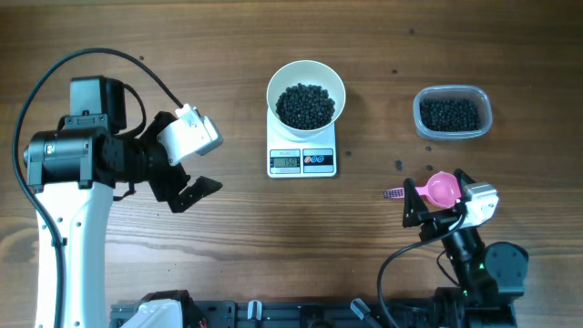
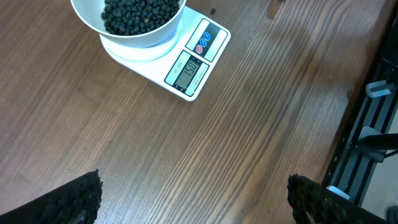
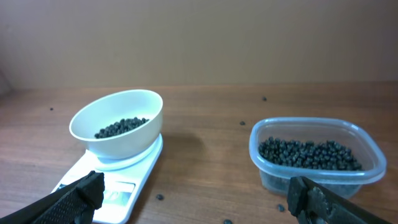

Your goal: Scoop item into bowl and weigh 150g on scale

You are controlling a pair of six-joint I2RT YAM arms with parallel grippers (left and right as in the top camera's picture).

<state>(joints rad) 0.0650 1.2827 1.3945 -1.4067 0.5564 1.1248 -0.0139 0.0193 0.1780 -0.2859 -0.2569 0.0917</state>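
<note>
Flanking the scale (image 1: 302,161), the left tool (image 1: 189,187) and right tool (image 1: 437,199) hang with jaws spread wide, both angled toward the bowl (image 1: 271,91) of black beads (image 1: 305,105).

Overhead: straight down, far. Left wrist: steep downward. Right wrist: low, level. Shared: bowl (image 1: 306,69), scale (image 1: 301,146).

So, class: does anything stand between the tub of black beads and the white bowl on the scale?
Nothing visible does. Only wooden table lies between the clear tub and the white bowl on the scale, apart from a stray bead.
</note>
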